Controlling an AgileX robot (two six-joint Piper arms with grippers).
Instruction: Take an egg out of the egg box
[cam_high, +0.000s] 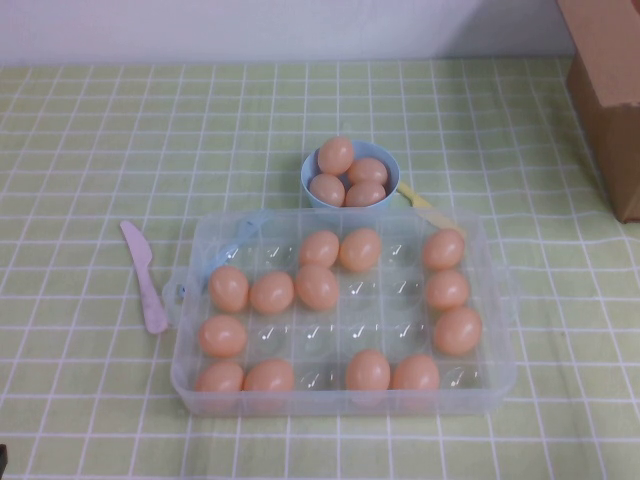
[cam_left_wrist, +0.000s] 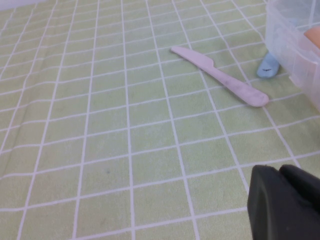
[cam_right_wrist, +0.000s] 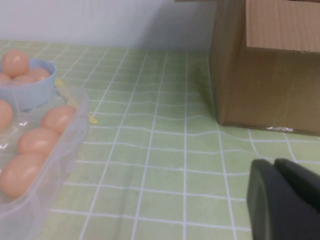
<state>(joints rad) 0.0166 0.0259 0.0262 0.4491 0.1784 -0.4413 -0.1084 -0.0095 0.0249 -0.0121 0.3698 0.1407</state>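
The clear plastic egg box (cam_high: 345, 402) lies in the middle of the green checked cloth and holds over a dozen peach-orange eggs, one near its centre (cam_high: 317, 287). Only a dark tip of my left gripper shows in the high view, at the bottom left corner. My left gripper (cam_left_wrist: 280, 171) is shut and empty, low over the cloth to the left of the box, whose corner (cam_left_wrist: 290, 40) shows with one egg (cam_left_wrist: 313, 36). My right gripper (cam_right_wrist: 274, 162) is shut and empty, over the cloth to the right of the box (cam_right_wrist: 65, 145), where three eggs (cam_right_wrist: 37, 140) show along the near wall.
A light-blue bowl (cam_high: 308, 172) with several eggs stands just behind the box, also in the right wrist view (cam_right_wrist: 30, 92). A pink plastic knife (cam_high: 146, 280) lies left of the box. A cardboard box (cam_high: 610, 90) stands at the far right.
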